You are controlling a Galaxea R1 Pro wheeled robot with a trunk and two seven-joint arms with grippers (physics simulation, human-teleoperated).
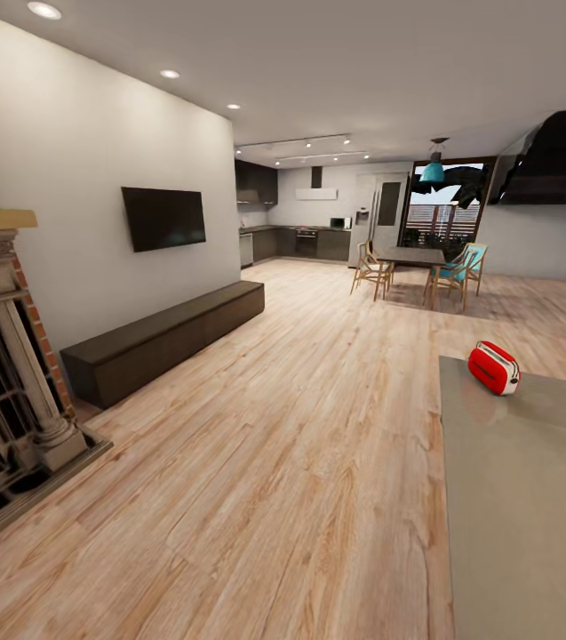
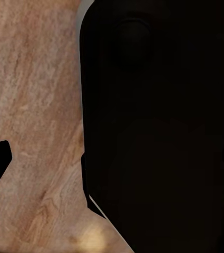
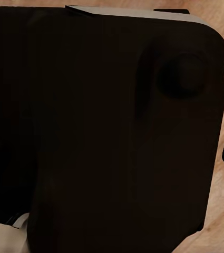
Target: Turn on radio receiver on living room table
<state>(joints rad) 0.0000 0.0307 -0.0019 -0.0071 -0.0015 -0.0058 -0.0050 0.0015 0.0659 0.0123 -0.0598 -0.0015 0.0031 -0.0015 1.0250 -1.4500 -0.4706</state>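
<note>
With the radio receiver (image 1: 494, 367) on the table (image 1: 522, 498) well beyond both arms' fingers, whose state I cannot tell, drive closer before reaching.

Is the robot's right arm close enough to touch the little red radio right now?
Probably not yet. The red radio sits near the far end of the grey table, well ahead of the robot. Nothing stands in the way, but the robot likely has to roll closer and stretch its arm out first.

Black TV (image 1: 163, 218) on white wall above low dark bench (image 1: 165, 340); brick fireplace (image 1: 3, 373) nearby; dining table (image 1: 411, 257) w/ chairs (image 1: 371, 269) far back.
</note>
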